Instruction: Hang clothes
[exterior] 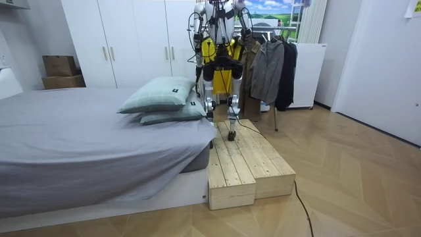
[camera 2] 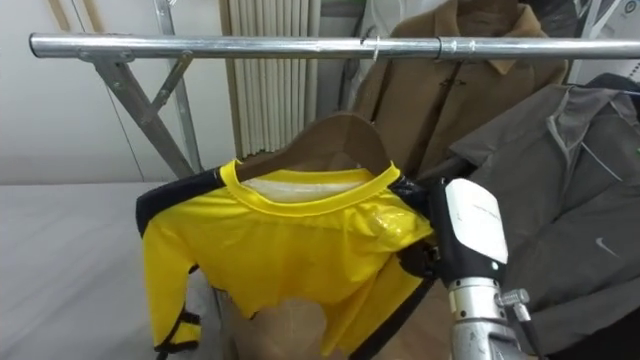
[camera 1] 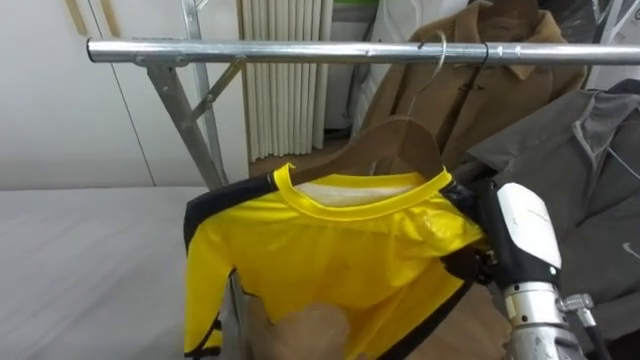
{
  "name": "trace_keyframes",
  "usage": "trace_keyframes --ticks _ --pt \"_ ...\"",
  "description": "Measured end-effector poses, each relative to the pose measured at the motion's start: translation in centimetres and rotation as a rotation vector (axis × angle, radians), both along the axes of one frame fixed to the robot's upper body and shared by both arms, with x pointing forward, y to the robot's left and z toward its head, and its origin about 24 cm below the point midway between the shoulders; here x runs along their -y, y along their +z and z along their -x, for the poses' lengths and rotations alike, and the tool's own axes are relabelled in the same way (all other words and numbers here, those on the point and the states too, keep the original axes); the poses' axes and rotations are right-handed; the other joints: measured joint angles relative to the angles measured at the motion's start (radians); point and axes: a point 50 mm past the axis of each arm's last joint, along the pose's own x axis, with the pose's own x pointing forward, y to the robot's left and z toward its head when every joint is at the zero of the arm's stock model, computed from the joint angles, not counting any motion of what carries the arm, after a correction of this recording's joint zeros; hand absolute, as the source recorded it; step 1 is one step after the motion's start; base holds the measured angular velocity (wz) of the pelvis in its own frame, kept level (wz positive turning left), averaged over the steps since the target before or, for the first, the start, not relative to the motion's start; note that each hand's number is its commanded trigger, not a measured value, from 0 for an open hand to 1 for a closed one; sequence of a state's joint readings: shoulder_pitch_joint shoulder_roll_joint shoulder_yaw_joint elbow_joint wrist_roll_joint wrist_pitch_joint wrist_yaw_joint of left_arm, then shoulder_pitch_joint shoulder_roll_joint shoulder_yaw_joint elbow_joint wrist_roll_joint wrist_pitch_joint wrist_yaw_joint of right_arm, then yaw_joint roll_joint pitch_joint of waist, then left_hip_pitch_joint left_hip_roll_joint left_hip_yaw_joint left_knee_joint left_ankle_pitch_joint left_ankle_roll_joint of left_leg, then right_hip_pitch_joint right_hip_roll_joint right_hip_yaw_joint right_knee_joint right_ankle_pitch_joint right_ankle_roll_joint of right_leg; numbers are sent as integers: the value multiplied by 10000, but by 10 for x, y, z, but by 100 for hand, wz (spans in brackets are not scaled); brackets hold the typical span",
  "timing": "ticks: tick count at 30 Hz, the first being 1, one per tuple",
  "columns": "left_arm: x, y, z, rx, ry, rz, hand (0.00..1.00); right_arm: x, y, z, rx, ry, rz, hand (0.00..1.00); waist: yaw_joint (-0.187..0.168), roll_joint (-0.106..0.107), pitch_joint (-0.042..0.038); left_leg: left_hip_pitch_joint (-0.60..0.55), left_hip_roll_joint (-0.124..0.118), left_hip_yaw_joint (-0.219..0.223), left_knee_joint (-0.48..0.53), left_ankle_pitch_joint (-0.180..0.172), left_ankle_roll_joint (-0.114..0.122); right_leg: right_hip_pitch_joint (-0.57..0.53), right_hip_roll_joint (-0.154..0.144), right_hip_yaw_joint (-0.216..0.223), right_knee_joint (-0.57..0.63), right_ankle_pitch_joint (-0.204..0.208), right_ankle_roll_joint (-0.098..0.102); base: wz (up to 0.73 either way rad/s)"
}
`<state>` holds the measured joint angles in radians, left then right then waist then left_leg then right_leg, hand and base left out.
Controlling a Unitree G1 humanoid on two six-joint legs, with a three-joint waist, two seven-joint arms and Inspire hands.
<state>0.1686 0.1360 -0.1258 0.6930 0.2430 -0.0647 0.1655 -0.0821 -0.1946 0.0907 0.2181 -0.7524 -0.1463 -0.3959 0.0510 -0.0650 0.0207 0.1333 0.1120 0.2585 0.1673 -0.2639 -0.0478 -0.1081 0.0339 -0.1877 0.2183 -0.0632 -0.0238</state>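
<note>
Right hand [camera 1: 520, 232] clamped on shoulder of yellow shirt [camera 1: 340, 250]. Shirt on wooden hanger [camera 1: 400, 135], hook at rail [camera 1: 300, 50], just beside brown coat [camera 1: 480, 80], toward rail's left end; grey jacket [camera 1: 590, 170] at right.

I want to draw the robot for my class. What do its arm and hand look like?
Its right hand, next to the yellow shirt, has a smooth, rounded white cover on the back and black fingers. Below it, the wrist is shiny silver metal with ridges, like a stack of rings.
</note>
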Motion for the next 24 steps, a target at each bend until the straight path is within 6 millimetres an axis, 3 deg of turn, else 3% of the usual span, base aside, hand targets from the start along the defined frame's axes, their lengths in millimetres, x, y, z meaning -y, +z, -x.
trace_keyframes --ticks 9,24 --pt "-2 1 -1 64 23 -178 0 0 15 -12 623 -76 337 100 120 -125 -118 39 25 -116 9 7 -11 73 -7 -100 19 2 -3 3" --pt "-3 0 0 -53 54 -4 0 10 20 -15 722 -494 -470 100 262 -291 -82 157 -36 -163 -22 123 -15 212 -82 -178 20 14 -23 1"
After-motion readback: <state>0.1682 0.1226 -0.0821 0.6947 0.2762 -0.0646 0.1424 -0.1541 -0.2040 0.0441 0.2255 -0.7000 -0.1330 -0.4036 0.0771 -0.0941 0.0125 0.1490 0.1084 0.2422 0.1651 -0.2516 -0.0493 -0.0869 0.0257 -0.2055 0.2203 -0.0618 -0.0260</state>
